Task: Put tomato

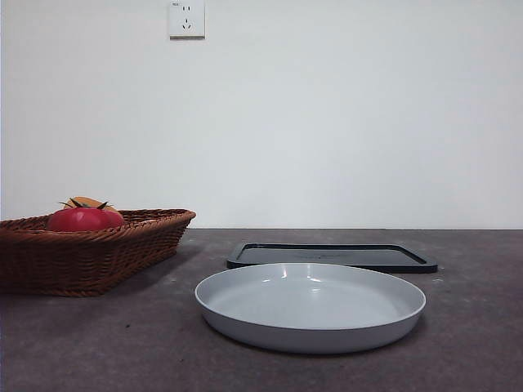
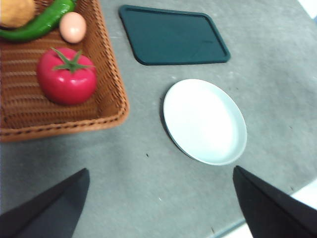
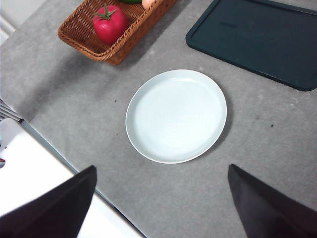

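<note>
Tomato (image 2: 67, 78) sitting in wicker basket (image 2: 110, 74) on grey worktop (image 2: 148, 173), beside an egg (image 2: 73, 27) and a green pepper (image 2: 42, 22). White plate (image 1: 310, 306) just beside the basket, dark tray (image 1: 331, 256) behind it. Left gripper (image 2: 161, 208) and right gripper (image 3: 161, 203) both high above the worktop, jaws spread wide, holding nothing.

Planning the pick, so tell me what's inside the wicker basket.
In the basket: the tomato, an egg, a green pepper and an orange-yellow item, partly cropped. Anything beyond the picture's edge can't be seen.
</note>
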Tool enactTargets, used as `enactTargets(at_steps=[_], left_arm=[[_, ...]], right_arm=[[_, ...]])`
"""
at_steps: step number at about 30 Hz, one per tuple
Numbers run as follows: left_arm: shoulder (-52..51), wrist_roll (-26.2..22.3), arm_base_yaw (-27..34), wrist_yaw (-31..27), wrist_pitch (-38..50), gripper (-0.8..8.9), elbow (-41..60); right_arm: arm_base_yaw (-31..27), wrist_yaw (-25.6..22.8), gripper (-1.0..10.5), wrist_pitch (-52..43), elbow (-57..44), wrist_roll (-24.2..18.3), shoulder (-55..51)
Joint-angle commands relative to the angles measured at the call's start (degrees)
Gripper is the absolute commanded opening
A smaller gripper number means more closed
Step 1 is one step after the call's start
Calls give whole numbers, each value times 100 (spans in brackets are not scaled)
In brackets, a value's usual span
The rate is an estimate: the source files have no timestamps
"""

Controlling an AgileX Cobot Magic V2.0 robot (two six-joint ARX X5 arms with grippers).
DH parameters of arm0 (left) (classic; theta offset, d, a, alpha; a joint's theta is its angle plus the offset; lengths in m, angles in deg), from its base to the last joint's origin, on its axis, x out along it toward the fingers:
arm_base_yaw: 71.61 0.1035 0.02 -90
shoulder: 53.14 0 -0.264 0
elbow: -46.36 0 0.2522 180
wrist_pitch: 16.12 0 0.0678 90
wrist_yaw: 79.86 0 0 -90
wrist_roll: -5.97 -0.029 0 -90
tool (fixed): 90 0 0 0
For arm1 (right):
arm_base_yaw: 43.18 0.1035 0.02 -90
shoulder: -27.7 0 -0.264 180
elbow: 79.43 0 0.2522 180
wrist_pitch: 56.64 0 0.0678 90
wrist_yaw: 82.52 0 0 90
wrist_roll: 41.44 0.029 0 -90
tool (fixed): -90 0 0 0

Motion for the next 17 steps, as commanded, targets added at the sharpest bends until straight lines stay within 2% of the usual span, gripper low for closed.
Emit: enactTargets(at_steps=[1,10,17], left_arm=[[153,-111,-11,-98,190,479,-129],[1110,-297,-15,-170,1189,479,-129],[2179,-658,-216,-925,2277,479,-129]], right_arm=[[28,9,433,-59,103,-44,50],[31,9,433,-77,103,-42,48],[31,9,432,-79,103,-42,48]])
